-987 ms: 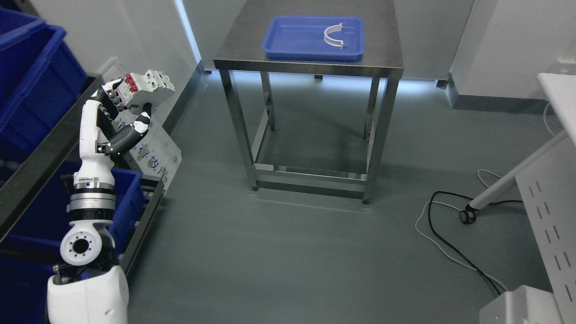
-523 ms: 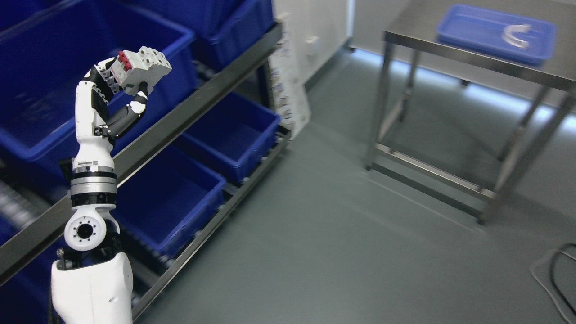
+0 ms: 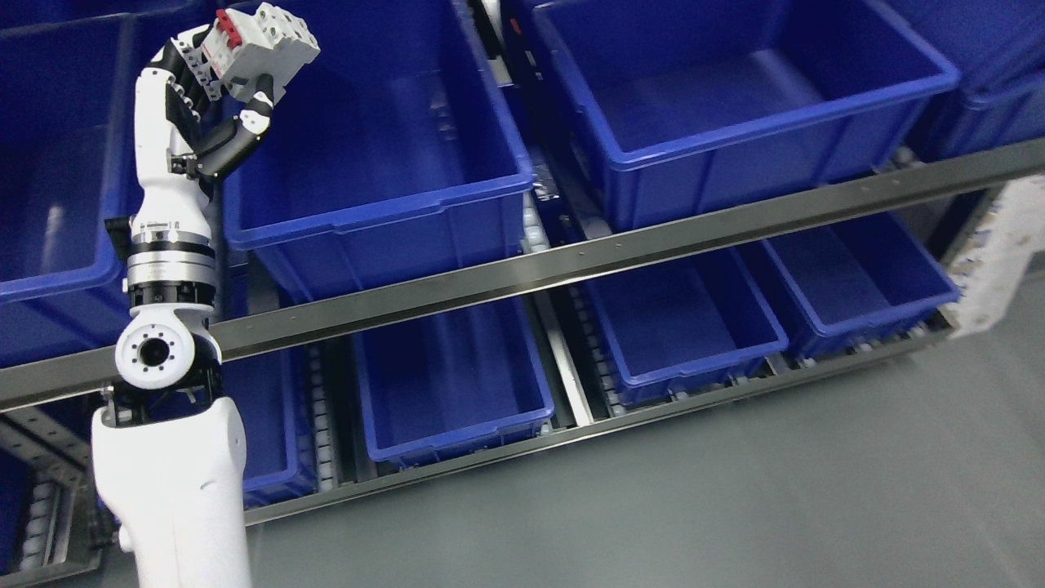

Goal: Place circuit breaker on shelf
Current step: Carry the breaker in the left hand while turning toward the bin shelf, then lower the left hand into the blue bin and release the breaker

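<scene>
Raised higher than before, left hand [image 3: 214,106] upright, fingers [image 3: 260,96] clasping circuit breaker [image 3: 265,45] over blue bin [image 3: 384,204].

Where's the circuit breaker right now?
Head view, top left: the circuit breaker is gripped in the left hand, raised in front of an upper-shelf blue bin.
</scene>
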Robot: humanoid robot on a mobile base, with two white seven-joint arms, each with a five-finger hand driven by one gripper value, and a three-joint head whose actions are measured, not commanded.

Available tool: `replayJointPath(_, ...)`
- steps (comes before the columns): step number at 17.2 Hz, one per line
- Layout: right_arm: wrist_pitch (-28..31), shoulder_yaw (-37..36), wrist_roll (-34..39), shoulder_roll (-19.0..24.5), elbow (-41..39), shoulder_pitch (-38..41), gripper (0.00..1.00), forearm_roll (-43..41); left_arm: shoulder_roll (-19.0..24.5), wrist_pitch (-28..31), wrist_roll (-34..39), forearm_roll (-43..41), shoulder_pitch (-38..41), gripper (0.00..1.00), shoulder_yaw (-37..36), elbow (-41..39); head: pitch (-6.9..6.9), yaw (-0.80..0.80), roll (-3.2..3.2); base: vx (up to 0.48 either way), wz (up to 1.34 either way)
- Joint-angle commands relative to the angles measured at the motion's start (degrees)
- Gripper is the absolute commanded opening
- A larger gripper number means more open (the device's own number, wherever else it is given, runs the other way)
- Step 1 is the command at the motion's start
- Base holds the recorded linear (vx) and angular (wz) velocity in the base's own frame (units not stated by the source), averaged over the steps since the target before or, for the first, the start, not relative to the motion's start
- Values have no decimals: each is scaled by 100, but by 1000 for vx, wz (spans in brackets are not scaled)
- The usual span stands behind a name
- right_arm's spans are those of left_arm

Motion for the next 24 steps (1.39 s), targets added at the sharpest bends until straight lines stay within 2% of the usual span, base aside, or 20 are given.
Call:
replayJointPath(1, -527, 114, 0, -100, 1, 2, 100, 0, 96, 138, -1, -140, -612, 12, -227, 706, 0, 0, 0, 107, 631)
replayJointPath(3, -527, 114, -1, -100, 1, 2, 100, 0, 96, 147, -19, -193, -805, 12, -245, 1005, 0, 0, 0, 126, 539)
replayJointPath(6, -527, 114, 8, -100, 1, 2, 100, 0, 96, 138, -27, -929, -973, 13, -280, 1769, 0, 0, 0, 148, 319)
replayJointPath(8, -527, 114, 8, -100, 1, 2, 100, 0, 96, 147, -19, -1037, -1060, 13, -315, 2225, 0, 0, 0, 186, 71)
replayJointPath(13, -535, 114, -1, -100, 1, 2, 100, 0, 96, -37, 253, -1046, -2237, 14, -385, 4421, -1, 0, 0, 205, -58)
replayJointPath(16, -527, 114, 8, -100, 1, 2, 100, 0, 96, -117, 280, -1046, -2651, 14, -815, 5626, -1, 0, 0, 176, -114)
replayJointPath(21, -527, 114, 8, -100, 1, 2, 100, 0, 96, -82, 762, -1099, -2853, 13, -1238, 6946, -1, 0, 0, 113, -126)
replayJointPath(24, -527, 114, 0, -100, 1, 2, 100, 0, 119, 85, 851, -1116, -2924, 13, -1483, 7106, -1, 0, 0, 38, -75)
